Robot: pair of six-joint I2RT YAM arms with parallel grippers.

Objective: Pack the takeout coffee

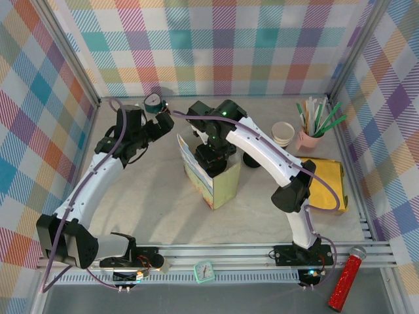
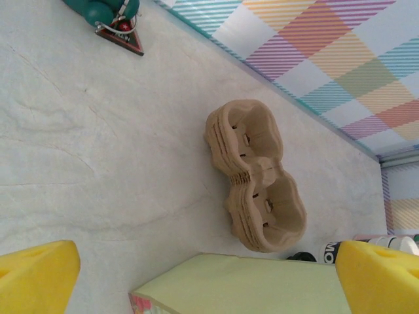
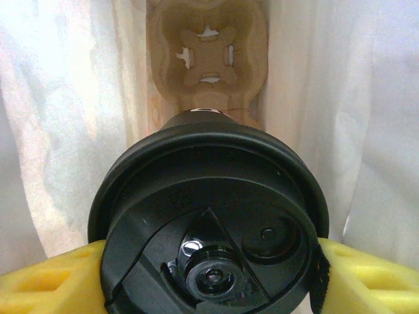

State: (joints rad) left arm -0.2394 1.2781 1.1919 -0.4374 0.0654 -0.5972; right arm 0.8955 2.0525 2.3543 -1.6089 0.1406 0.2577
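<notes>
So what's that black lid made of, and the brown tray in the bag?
The black lid looks like hard plastic, smooth and slightly shiny: light glints on its moulded ridges. The brown tray looks like pressed paper pulp, probably: matte, a bit fuzzy, with soft rounded edges and cut slots.

- The left arm (image 1: 98, 176) arcs forward from its base with the wrist turned sideways. The left gripper (image 1: 162, 125) points past the bag toward the table, yellow pads (image 2: 36, 278) spread wide, nothing between them.
- The right arm (image 1: 275, 160) folds inward, wrist aimed down. Its gripper's pads (image 3: 376, 278) clamp the takeout coffee (image 3: 209, 229) between them.
</notes>
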